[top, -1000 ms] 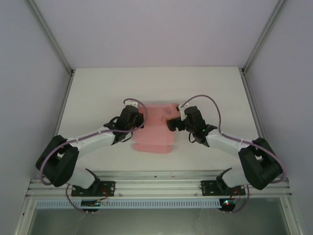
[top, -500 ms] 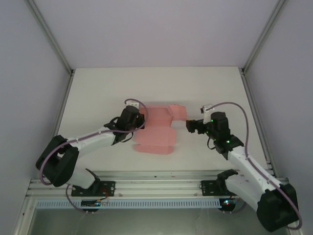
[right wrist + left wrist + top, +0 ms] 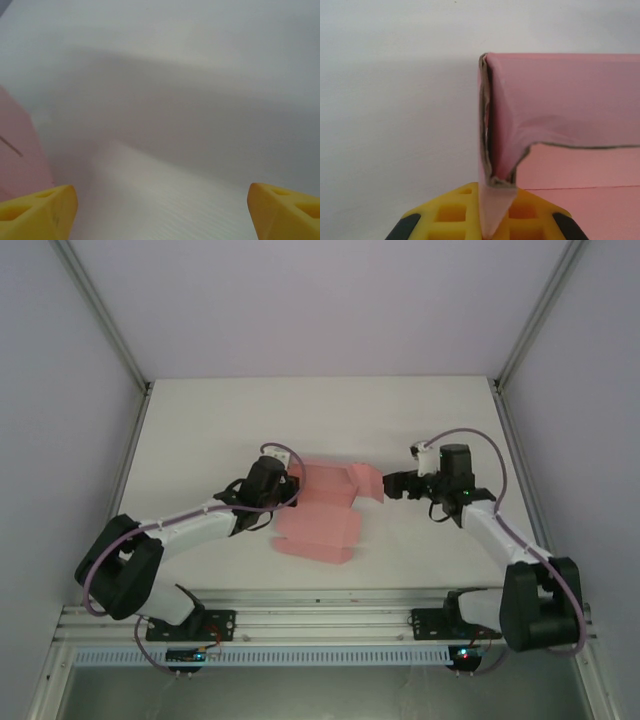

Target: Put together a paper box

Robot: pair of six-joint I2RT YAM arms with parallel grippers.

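Paper box (image 3: 318, 520) half-folded on the table (image 3: 200, 430), between the two arms. Left gripper (image 3: 283, 480) clamped on its left wall (folded edge pinched between the yellow fingers (image 3: 450, 215), wall standing upright). Right gripper (image 3: 392, 485) jaws spread wide, nothing between them, just beside the box's raised right flap.

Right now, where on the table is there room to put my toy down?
The biggest bare patch of table is the far strip between the paper box and the back wall. The far left corner, beyond the left arm, is free too. The middle is crowded: the left gripper pinches the box, the open right gripper sits beside it.
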